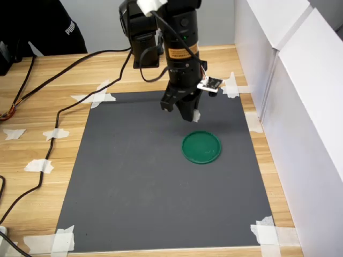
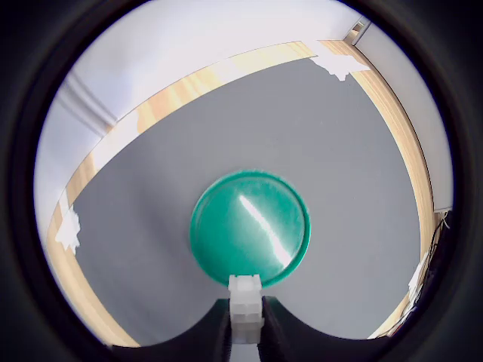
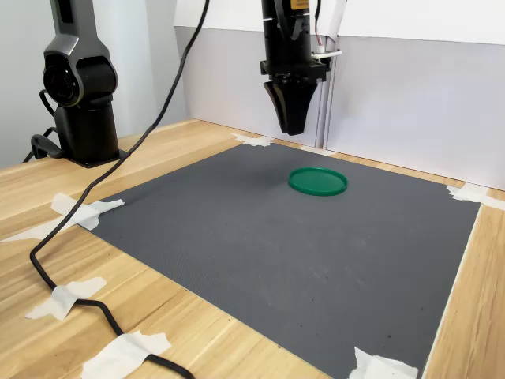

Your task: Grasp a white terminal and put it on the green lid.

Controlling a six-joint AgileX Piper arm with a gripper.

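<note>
Grey mat [image 1: 134, 193] bare but for lid [image 1: 201, 147]; fingers [image 2: 273, 329] grip terminal [image 2: 245, 296] above its edge, grasp done, placing left.

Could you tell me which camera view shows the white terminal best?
The wrist view: the white terminal sits clamped in the tool, near the green lid. The first exterior view shows only a white speck; the second shows none.

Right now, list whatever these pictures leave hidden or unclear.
- The white terminal: seen clearly only in the wrist view, clamped in the gripper; the fingers cover its lower part.
- Second exterior view: the closed fingers show no terminal at all.
- First exterior view: only a pale speck at the gripper tip.
- Green lid: its underside and the gap between terminal and lid cannot be judged.
</note>
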